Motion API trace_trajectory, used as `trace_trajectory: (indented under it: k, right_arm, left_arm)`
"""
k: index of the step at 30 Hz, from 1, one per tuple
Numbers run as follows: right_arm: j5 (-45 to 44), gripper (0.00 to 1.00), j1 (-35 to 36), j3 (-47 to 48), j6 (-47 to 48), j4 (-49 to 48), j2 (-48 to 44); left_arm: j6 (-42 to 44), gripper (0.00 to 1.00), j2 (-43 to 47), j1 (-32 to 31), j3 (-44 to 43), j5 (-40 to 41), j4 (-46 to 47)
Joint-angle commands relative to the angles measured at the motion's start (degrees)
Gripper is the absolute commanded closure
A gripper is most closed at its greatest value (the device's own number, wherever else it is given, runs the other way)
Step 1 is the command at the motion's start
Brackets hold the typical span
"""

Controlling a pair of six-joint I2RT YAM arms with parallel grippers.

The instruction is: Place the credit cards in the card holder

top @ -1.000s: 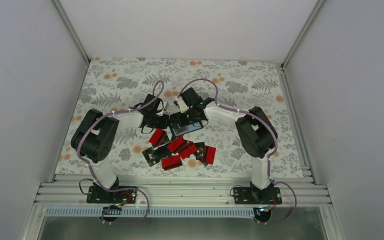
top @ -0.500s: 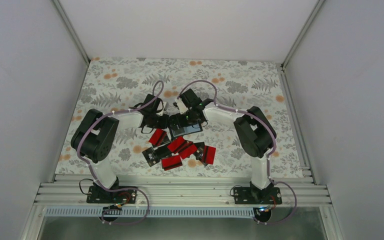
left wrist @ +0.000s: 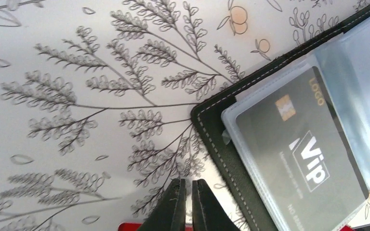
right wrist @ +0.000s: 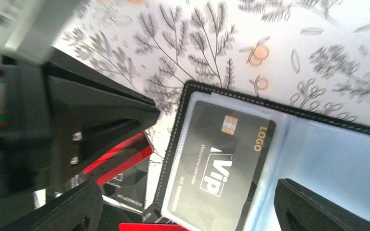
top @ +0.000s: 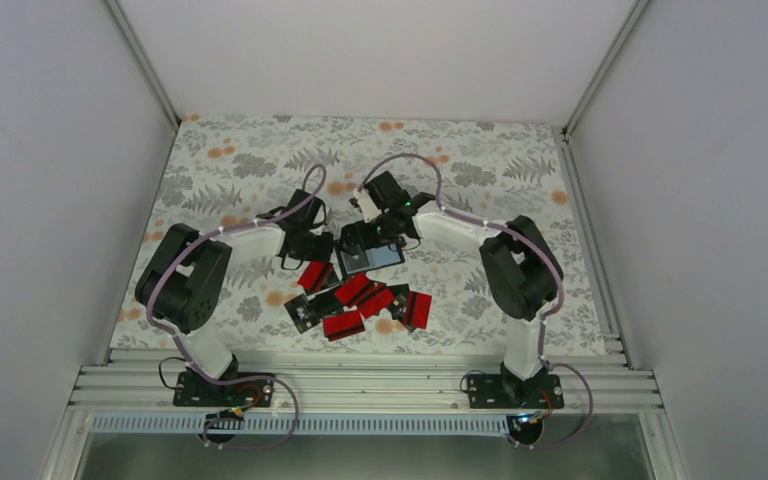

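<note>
Leftmost, the left gripper (left wrist: 189, 185) has its fingers pressed together on nothing, low over the floral tablecloth (left wrist: 77, 96) and just beside a corner of the card holder (left wrist: 224, 154). Centrally, that holder lies open and flat with a black VIP card (left wrist: 301, 156) tucked in its clear sleeve, while the loose credit cards (top: 358, 302), red and black, lie heaped just nearer the arm bases. Rightward, the right gripper (right wrist: 188, 185) hovers above the holder, fingers spread wide and empty.
</note>
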State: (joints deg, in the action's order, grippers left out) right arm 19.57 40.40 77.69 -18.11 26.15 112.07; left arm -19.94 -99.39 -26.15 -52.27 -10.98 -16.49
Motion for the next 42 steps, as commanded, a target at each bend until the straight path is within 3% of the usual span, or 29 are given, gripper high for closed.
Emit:
trace_trajectory:
  k: [1,7,15,23,26,29,42]
  right_arm:
    - [0.37,0.1,-1.31,-0.86,0.49,0.56,-6.68]
    - [-0.25,0.1,-1.81,-7.76,-2.25,0.04,-14.04]
    - [-2.56,0.06,-1.86,-23.19,-9.78,-0.17,-28.56]
    - [-11.24,0.08,-2.68,-35.17,-17.46,4.72,-40.39]
    - [-15.54,0.09,-2.63,-34.8,-20.56,9.9,-38.96]
    - [-16.45,0.19,-1.73,-33.81,-23.6,13.35,-35.95]
    - [-18.53,0.19,8.55,-31.23,-34.99,15.27,-24.85]
  left_arm:
    - [0.78,0.93,3.77,-0.05,-0.56,3.3,-3.76]
    - [1.22,0.8,9.23,-0.83,0.91,4.5,-7.53]
    - [-0.34,0.72,18.93,-8.37,4.33,5.43,-11.29]
    - [-3.65,0.7,19.18,-17.69,5.57,0.18,-4.02]
    - [-4.41,0.7,17.93,-18.97,5.19,0.74,-2.53]
    - [-4.45,0.7,17.63,-19.19,5.22,1.49,-2.04]
    - [-1.02,0.7,17.6,-19.2,6.87,3.49,-2.4]
